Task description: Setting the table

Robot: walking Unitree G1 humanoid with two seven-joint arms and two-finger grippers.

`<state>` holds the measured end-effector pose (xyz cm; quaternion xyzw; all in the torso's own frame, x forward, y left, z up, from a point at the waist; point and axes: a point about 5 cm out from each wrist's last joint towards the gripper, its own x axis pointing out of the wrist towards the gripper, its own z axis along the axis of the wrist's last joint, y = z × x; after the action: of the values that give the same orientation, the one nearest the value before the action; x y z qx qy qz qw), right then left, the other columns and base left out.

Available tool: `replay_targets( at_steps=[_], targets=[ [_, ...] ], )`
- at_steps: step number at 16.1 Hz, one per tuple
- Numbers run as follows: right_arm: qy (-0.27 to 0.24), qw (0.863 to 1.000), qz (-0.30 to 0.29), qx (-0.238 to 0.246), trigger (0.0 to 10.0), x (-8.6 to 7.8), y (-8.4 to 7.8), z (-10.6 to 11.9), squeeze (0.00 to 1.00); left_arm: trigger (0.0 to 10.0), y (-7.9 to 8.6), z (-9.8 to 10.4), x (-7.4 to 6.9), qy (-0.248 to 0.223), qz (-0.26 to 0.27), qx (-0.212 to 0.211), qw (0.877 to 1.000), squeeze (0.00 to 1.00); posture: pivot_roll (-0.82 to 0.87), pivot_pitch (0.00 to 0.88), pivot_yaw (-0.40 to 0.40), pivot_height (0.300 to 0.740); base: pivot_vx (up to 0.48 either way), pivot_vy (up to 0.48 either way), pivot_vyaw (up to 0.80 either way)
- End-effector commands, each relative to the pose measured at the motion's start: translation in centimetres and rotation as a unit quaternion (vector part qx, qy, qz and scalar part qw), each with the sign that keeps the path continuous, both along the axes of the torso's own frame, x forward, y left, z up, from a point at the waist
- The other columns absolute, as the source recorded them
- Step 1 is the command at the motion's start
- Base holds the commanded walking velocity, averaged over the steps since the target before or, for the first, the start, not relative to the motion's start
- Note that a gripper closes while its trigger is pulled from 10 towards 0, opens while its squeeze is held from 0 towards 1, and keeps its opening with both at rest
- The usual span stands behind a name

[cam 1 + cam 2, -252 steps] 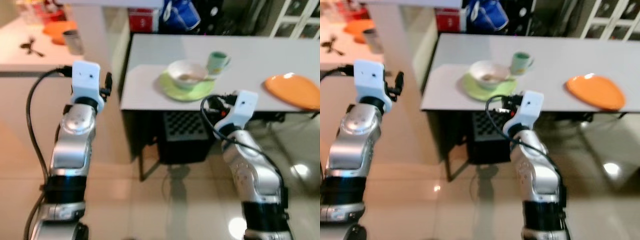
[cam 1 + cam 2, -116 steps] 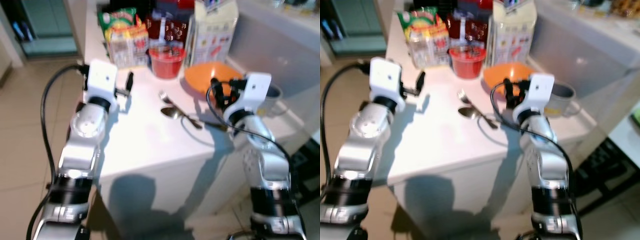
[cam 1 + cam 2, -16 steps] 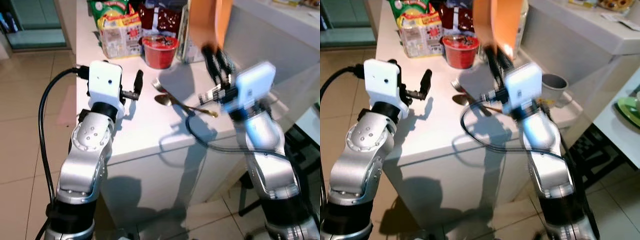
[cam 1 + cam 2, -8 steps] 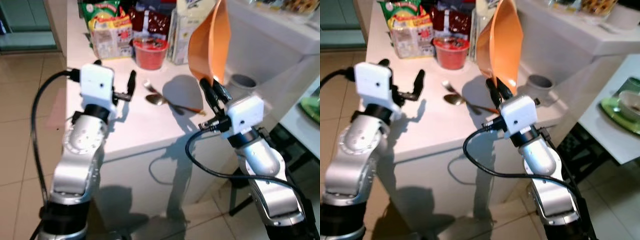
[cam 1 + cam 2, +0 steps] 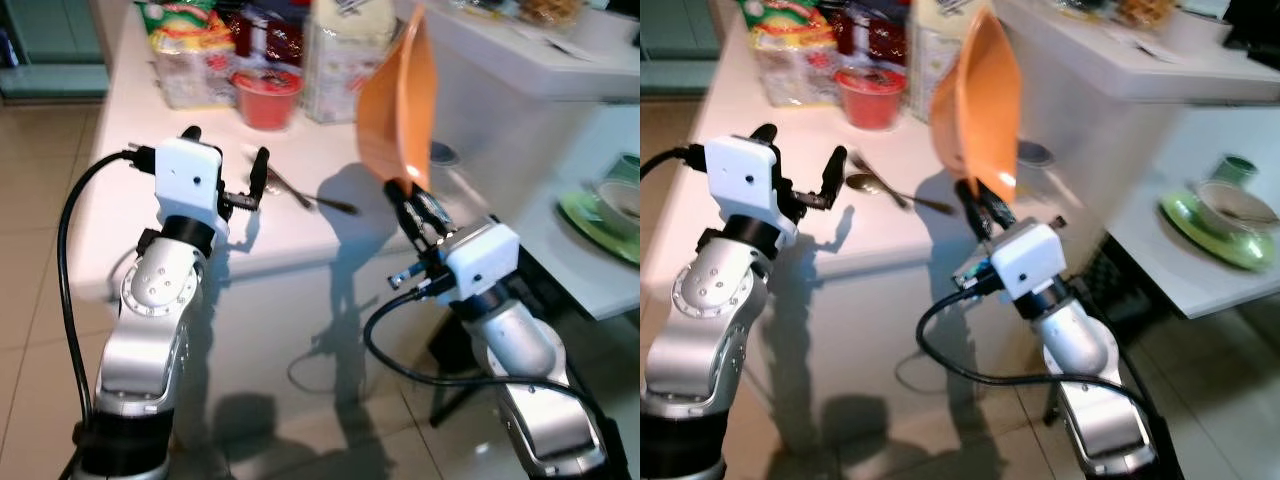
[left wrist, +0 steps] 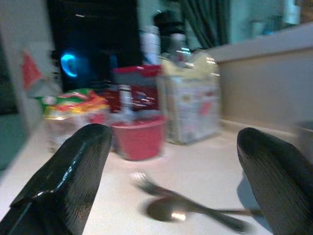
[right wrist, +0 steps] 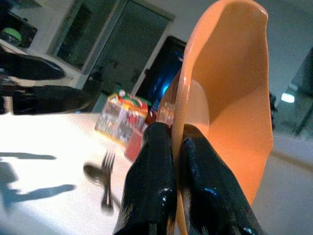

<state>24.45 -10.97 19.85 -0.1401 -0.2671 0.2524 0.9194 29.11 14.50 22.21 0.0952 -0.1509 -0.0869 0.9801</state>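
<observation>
My right gripper [image 5: 412, 203] is shut on the rim of an orange bowl [image 5: 398, 98], holding it up on edge over the near side of the white counter [image 5: 120, 230]. In the right wrist view the bowl [image 7: 230, 88] is clamped between both black fingers [image 7: 151, 186]. My left gripper [image 5: 228, 152] hovers open over the counter with nothing in it. A fork [image 6: 142, 181] and a spoon [image 6: 164, 208] lie on the counter just beyond it. At the right, the dining table [image 5: 1140, 215] carries a green plate [image 5: 1215, 228] with a white bowl [image 5: 1230, 205] and a mug [image 5: 1237, 168].
A red cup [image 5: 265, 95], snack bags [image 5: 190, 60] and a carton [image 5: 335, 55] crowd the counter's back. A grey cup [image 5: 1030, 152] stands behind the orange bowl, by a raised white ledge [image 5: 1120, 70]. Tiled floor [image 5: 1240, 400] lies between the counter and the dining table.
The whole view has swung right and drawn back from the counter, bringing the dining table into sight. The right gripper still holds the orange bowl, now lower in view.
</observation>
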Motion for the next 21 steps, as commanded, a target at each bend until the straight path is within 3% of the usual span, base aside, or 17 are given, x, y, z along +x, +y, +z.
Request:
replay_targets(
  at_steps=[1,4,6,8,9,12,18,21],
  targets=[
    [-0.015,1.0,0.003,0.005,10.0,-0.2,-0.5,0.7,0.0,10.0,-0.5,0.1,-0.1,-0.006,-0.013,0.003,1.0,0.0,0.05,0.0,-0.068,0.74,0.0,-0.405,0.0],
    [-0.008,1.0,-0.012,0.0,10.0,0.0,-0.8,0.4,0.0,10.0,-0.6,0.1,0.0,-0.006,-0.012,0.004,1.0,0.0,0.05,0.0,-0.068,0.74,0.0,-0.402,0.0],
    [0.044,0.996,-0.073,0.012,10.0,1.2,-1.7,-0.8,0.0,10.0,-0.4,-0.3,0.6,0.002,0.015,0.005,1.0,0.0,0.05,0.0,-0.069,0.74,0.0,-0.382,0.0],
    [0.07,0.993,-0.095,0.025,10.0,1.7,-2.1,-1.2,0.0,10.0,0.0,-0.4,1.0,0.002,0.043,0.003,0.999,0.0,0.05,0.0,-0.069,0.74,0.0,-0.352,0.0],
    [0.111,0.986,-0.122,0.04,10.0,2.4,-2.5,-1.9,0.0,10.0,0.0,-0.4,1.5,0.005,0.055,0.001,0.998,0.0,0.05,0.0,-0.068,0.74,0.0,-0.352,0.72],
    [0.142,0.975,-0.159,0.056,10.0,3.2,-3.5,-2.9,0.0,10.0,-1.1,-0.9,2.3,0.019,0.04,0.035,0.998,0.0,0.04,0.0,-0.042,0.74,0.0,-0.351,0.8],
    [0.114,0.977,-0.176,0.029,10.0,3.2,-3.9,-1.7,0.0,10.0,-1.9,-0.6,2.7,0.012,0.027,0.041,0.999,0.0,0.01,0.0,-0.012,0.74,0.0,-0.352,0.8],
    [0.106,0.976,-0.184,0.046,10.0,3.4,-4.1,-0.8,0.0,10.0,-2.0,-0.6,2.6,0.014,0.025,0.039,0.999,0.0,0.01,0.0,-0.009,0.74,0.0,-0.352,0.0]
  ],
)
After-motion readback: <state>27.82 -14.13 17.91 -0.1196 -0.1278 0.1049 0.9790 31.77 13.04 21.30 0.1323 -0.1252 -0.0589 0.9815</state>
